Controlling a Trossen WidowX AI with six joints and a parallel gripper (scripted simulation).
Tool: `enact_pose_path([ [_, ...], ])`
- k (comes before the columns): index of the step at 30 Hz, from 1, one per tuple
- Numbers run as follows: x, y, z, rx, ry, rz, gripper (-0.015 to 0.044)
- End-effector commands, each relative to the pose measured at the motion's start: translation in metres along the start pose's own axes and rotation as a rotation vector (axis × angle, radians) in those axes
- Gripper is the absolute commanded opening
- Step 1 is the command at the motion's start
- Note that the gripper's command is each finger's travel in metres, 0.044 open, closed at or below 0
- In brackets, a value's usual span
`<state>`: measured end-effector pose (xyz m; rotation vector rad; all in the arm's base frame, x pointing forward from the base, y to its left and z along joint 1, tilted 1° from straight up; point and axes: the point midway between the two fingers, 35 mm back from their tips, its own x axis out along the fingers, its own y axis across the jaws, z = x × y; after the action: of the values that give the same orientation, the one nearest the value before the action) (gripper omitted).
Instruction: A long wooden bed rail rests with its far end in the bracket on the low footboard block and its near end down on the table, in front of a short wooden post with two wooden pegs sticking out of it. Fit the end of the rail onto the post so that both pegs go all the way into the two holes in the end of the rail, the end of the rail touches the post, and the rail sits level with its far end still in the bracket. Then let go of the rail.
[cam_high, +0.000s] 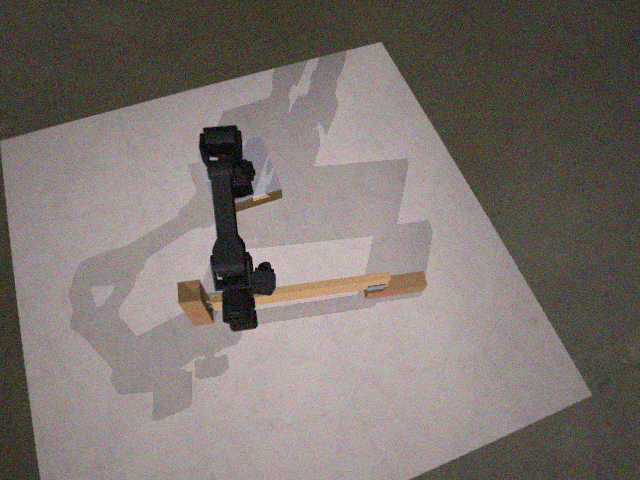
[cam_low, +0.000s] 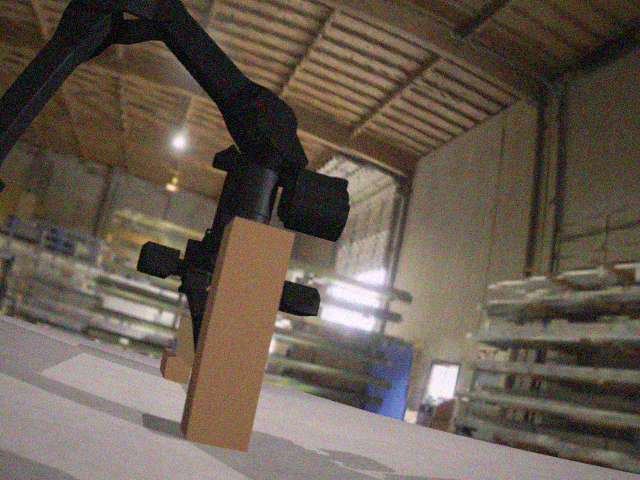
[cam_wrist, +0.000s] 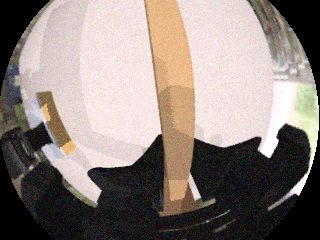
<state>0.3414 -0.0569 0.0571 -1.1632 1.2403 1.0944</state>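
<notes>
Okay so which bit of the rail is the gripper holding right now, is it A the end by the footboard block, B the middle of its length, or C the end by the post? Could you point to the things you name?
C, since from above the gripper (cam_high: 239, 310) grips the rail (cam_high: 315, 290) (cam_wrist: 175, 75) right beside the post (cam_high: 195, 304) (cam_low: 240, 335).

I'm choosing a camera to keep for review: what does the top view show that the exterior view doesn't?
Only top: a pale blue panel with a wooden edge, and the long run of the bed rail toward the footboard block.
Only exterior: the ribbed ceiling and an upright blue panel.
Both: the arm, wooden post and footboard block, plus at least part of the rail.
</notes>
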Motion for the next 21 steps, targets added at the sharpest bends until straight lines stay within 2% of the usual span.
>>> enact_pose_path([
  [1,-0.0019,-0.0004,0.0006,0.0,-0.001,-0.004,0.0],
  [21,-0.0013,-0.0006,0.0016,0.0,-0.001,-0.004,0.0],
])
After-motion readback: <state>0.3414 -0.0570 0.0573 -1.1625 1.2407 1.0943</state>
